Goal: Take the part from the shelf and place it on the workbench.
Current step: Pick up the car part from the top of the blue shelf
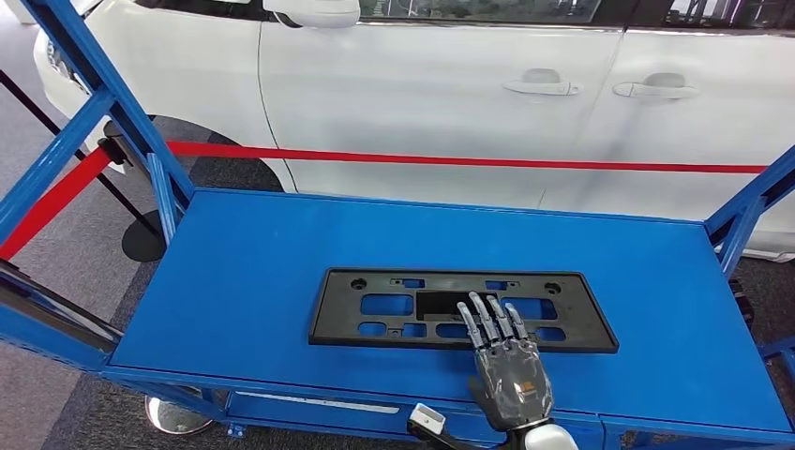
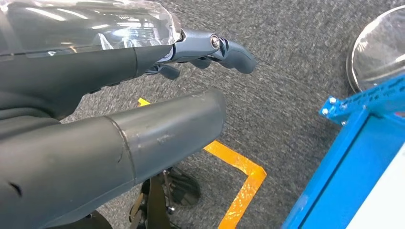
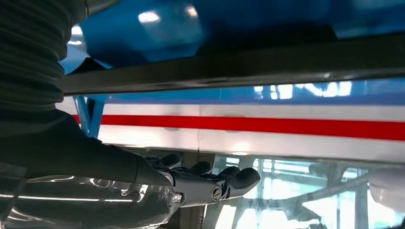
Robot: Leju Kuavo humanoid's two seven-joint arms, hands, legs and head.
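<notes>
The part (image 1: 441,305), a flat black plastic plate with several cut-outs, lies flat on the blue workbench (image 1: 244,272), near its front edge. My right hand (image 1: 506,366) reaches in from below with its fingers stretched out straight; their tips lie over the part's middle and grip nothing. In the right wrist view the part (image 3: 239,67) shows edge-on as a dark bar, beyond my right hand (image 3: 205,183). My left hand (image 2: 200,52) hangs low beside the bench over grey carpet and holds nothing.
A white car (image 1: 422,84) stands close behind the bench, with a red barrier belt (image 1: 469,161) in front of it. Blue frame posts rise at the left (image 1: 94,103) and right (image 1: 750,211). Yellow floor tape (image 2: 243,176) and a round metal base (image 2: 382,47) lie by the bench.
</notes>
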